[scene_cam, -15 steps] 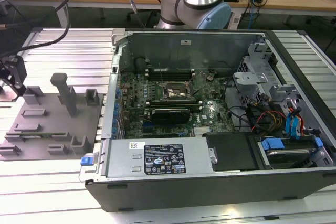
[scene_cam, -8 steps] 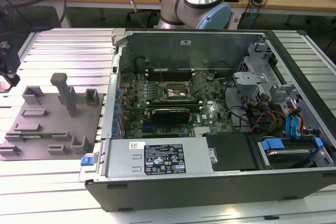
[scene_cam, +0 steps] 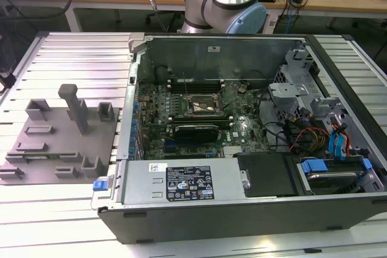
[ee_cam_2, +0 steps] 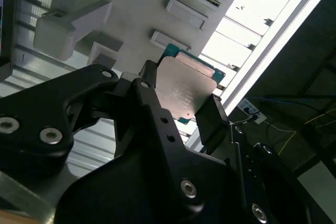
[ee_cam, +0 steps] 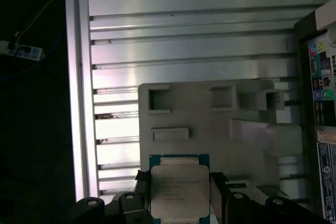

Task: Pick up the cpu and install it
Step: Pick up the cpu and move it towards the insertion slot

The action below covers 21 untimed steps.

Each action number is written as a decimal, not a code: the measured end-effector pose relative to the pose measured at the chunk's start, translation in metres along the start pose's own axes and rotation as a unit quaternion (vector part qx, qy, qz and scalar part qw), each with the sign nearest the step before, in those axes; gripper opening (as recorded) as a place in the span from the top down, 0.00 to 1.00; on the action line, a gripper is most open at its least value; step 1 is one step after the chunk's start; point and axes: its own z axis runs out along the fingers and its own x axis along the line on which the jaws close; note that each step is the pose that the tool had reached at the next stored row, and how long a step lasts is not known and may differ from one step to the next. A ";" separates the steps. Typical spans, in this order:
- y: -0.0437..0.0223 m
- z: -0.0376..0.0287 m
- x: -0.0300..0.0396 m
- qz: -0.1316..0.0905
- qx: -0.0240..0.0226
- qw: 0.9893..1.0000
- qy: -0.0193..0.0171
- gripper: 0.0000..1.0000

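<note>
Your hand (ee_cam_2: 181,97) is pinching the cpu (ee_cam_2: 185,88) by two opposite edges, with one black finger (ee_cam_2: 210,119) on each side. The chip's silver top faces the camera in both wrist views, and a thin green rim shows around it. The cpu is held in the air over the grey fixture plate (ee_cam: 210,124), above that plate's edge. The plate lies on the slatted tabletop (ee_cam: 184,40), towards the tabletop's edge on the exterior view's left. Just beside it stands the open computer case (scene_cam: 242,209), with the motherboard socket (scene_cam: 202,107) near the middle of its board.
</note>
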 end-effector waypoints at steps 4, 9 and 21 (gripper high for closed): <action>0.0010 -0.0112 -0.0003 0.000 0.000 1.000 0.000 0.46; 0.0023 -0.0261 -0.0006 0.000 0.000 1.000 0.000 0.46; 0.0065 -0.0653 -0.0015 0.000 0.000 1.000 0.000 0.46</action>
